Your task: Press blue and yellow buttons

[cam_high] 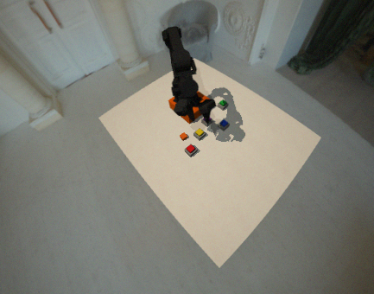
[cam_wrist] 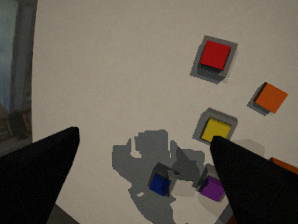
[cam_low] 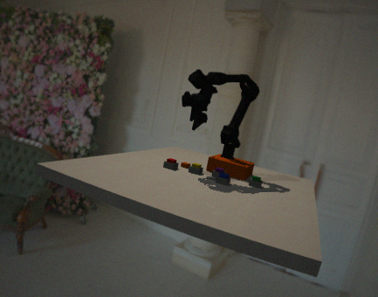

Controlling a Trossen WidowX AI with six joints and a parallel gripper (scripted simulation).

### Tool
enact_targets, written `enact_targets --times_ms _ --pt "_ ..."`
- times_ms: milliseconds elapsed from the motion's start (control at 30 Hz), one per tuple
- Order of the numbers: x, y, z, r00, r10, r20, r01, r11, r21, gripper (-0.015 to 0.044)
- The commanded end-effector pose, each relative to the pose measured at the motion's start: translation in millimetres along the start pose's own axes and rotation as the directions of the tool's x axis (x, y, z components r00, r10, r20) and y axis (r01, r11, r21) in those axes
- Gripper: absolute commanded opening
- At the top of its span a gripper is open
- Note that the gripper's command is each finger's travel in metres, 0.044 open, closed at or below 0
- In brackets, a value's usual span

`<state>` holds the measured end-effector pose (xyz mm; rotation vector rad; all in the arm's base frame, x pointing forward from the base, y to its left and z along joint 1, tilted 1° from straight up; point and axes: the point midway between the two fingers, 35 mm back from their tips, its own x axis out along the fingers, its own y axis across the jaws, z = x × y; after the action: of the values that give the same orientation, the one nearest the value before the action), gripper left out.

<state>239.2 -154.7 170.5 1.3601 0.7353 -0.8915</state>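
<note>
The blue button (cam_high: 224, 124) (cam_low: 223, 176) (cam_wrist: 160, 184) stands on its grey housing in the arm's shadow, with its cap raised. The yellow button (cam_high: 199, 132) (cam_low: 195, 166) (cam_wrist: 216, 129) stands between the blue and red buttons, cap raised. My gripper (cam_high: 199, 118) (cam_low: 197, 126) (cam_wrist: 147, 138) is open and empty, pointing down high above the table and touching nothing. In the wrist view the blue button shows low between the fingers, and the yellow one just above the right fingertip.
A purple button (cam_high: 206, 121) (cam_wrist: 213, 189) is beside the blue one, partly hidden. A green button (cam_high: 223, 103) (cam_low: 256, 178) stands near the orange base (cam_low: 230, 167). A red button (cam_high: 190, 149) (cam_low: 171, 161) (cam_wrist: 215, 55) and a small orange block (cam_high: 184, 137) (cam_low: 185, 165) (cam_wrist: 271, 98) are near the yellow one.
</note>
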Motion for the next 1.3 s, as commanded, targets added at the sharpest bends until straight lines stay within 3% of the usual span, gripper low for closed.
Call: enact_targets --times_ms 0,100,233,400,633,833,1100,1267 --pt "21 15 -39 0.991 -0.104 -0.087 0.071 0.945 -0.318 0.0400" --pt "37 22 -74 0.970 -0.202 -0.135 0.092 0.821 -0.563 0.0400" --pt "54 24 -125 0.930 -0.334 -0.154 0.062 0.555 -0.829 0.0400" --pt "66 17 -181 0.879 -0.463 -0.116 -0.037 0.178 -0.983 0.0400" --pt "67 16 -183 0.877 -0.467 -0.114 -0.041 0.163 -0.986 0.0400" --pt "119 -12 -190 0.877 -0.467 -0.114 -0.041 0.163 -0.986 0.0242" --pt "121 -13 -190 0.877 -0.467 -0.114 -0.041 0.163 -0.986 0.0032" --pt "121 -13 -190 0.877 -0.467 -0.114 -0.041 0.163 -0.986 0.0020"
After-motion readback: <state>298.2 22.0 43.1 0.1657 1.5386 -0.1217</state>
